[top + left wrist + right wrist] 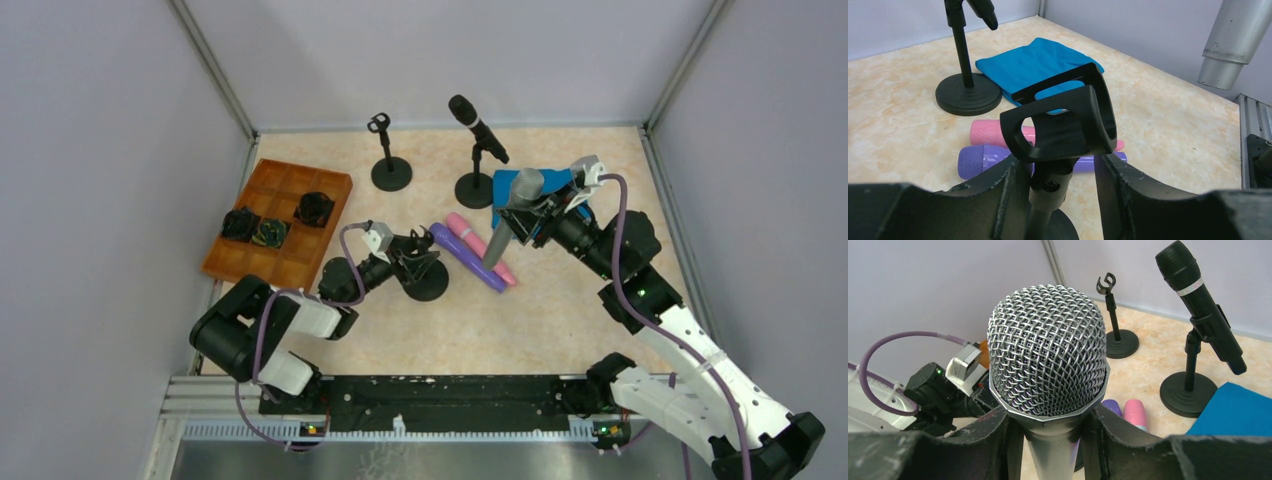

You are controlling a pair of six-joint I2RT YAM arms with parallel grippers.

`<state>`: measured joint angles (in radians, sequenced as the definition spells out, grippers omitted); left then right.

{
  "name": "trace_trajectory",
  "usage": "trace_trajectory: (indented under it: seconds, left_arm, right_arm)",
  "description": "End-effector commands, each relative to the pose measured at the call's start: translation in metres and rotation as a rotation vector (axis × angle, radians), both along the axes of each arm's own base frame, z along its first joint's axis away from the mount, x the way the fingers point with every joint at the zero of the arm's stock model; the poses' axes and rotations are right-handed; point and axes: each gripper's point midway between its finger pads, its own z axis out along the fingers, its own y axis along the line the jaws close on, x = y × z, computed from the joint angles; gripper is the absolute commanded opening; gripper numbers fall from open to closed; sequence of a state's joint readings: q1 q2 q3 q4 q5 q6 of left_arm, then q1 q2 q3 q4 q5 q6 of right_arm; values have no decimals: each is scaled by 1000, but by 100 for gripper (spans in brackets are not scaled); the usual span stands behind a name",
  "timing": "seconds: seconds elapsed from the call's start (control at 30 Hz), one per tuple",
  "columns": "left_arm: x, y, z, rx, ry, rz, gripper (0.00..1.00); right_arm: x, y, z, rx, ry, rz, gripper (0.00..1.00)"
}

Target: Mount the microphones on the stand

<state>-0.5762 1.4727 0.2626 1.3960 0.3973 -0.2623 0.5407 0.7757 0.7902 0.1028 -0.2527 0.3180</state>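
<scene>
The left claw [408,256] reaches low over the tabletop [520,330], close to the arms. Its two fingers [998,200] stand on each side of the thin post of the near stand [1063,130], just under the black clip on top. The claw is partly wide: one finger is close to the post, and a gap shows between the post and the other finger. The round foot of this stand sits flat on the tabletop. Just past it lie the purple mic [465,257] and the pink mic [468,232]. They lie side by side and touch along their length, with the purple one nearer. To the right, the right claw [1045,435] is closed tight on the silver mic [1048,350], gripping it just below its round wire head. This mic is up in the air and tilted, and its thin tail points down over the pink mic. Behind the right claw a blue cloth [1033,62] lies flat on the tabletop. Far to the left sits an orange tray [245,262] with square boxes in it, and three dark lumps [314,208] rest in the boxes. At the back, the right stand [474,190] holds the black mic [478,128] in its clip, tilted with its head up. The foot of this stand is just beside the cloth. The left stand [389,160] is next to it, a little apart, with a small clip on top.
</scene>
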Motion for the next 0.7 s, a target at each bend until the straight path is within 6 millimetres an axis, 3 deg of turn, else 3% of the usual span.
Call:
trace_trajectory:
  seconds: [0.0,0.23,0.4,0.67]
  left_arm:
    - [-6,-10,24,-63,-69,-80,50]
    - [-4,-11,28,-79,-64,-93,16]
    - [-3,-11,23,-67,-40,-93,10]
    - [-11,-15,19,-61,5,-145,13]
  right_arm:
    - [-2,-2,21,35,-50,3,0]
    - [-3,-1,18,39,-58,7,0]
    - [-5,-4,26,87,-140,-1,0]
    - [-17,5,50,171,-357,77,0]
